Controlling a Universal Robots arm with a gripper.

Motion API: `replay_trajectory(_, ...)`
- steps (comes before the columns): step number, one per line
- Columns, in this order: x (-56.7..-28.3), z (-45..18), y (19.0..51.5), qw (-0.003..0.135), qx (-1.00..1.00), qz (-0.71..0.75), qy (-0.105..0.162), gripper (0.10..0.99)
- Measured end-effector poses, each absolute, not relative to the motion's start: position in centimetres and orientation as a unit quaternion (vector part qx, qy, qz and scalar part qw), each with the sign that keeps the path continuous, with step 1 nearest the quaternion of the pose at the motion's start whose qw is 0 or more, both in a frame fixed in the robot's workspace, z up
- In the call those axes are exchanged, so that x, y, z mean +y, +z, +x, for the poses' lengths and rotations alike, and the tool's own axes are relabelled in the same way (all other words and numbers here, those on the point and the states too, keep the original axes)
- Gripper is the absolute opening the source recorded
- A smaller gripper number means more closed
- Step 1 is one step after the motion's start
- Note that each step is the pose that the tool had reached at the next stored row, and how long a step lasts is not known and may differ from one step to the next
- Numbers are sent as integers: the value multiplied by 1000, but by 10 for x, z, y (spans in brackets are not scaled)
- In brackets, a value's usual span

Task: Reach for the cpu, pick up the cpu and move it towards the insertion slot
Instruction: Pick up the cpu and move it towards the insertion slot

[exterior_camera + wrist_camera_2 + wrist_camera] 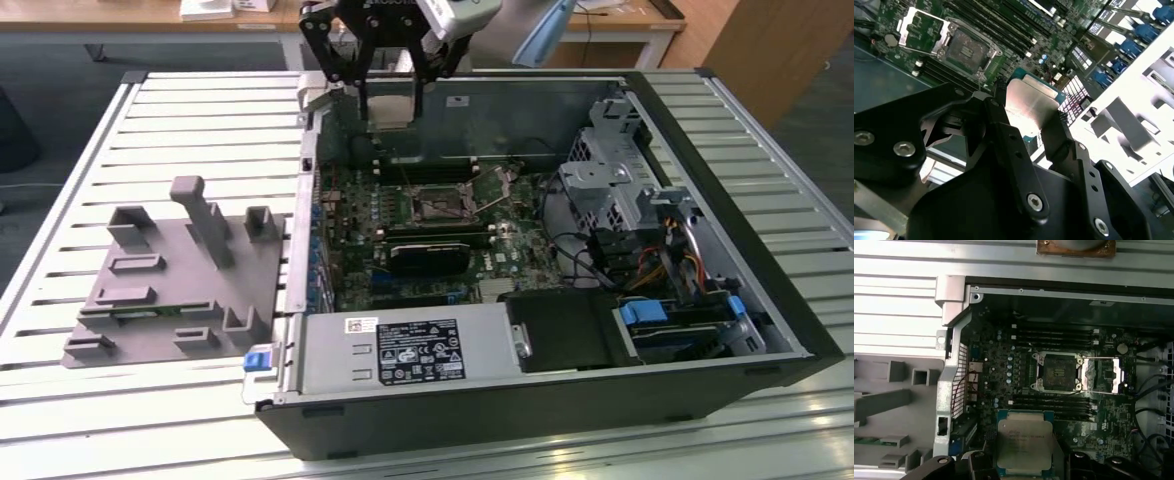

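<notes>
Black jointed fingers [1004, 140] of the robot's gripper [1030, 117] fill the near field in the second wrist view, closed on opposite edges of the small square cpu with a shiny silver metal top and pale green border [1030, 102]; the chip's lower part is hidden behind the finger links. In the first wrist view the same cpu [1025, 442] sits at the frame edge, its near edge cut off and the fingertips beside it only partly seen. From the exterior view the gripper [390, 108] hangs over the far wall of the open black computer case [534, 410], the cpu [388, 110] a pale square between its fingers, held in the air and touching nothing else. Below and ahead of the gripper lies the insertion slot, a square dark socket with a silvery metal frame [1059, 371], its load plate swung open to one side; it is well apart from the held chip [965, 49]. Open room separates chip and green motherboard [400, 215]. Off to the gripper's side, outside the case, rests the grey plastic fixture plate with upright blocks [174, 275] on the white slatted table [80, 420].
</notes>
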State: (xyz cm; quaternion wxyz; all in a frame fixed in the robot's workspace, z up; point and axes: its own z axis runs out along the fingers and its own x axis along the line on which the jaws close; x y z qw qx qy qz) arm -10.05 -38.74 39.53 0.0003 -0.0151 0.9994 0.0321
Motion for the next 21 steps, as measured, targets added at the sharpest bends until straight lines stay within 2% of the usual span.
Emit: replay_trajectory(21,-363,-57,393,0,999,-15,32,529)
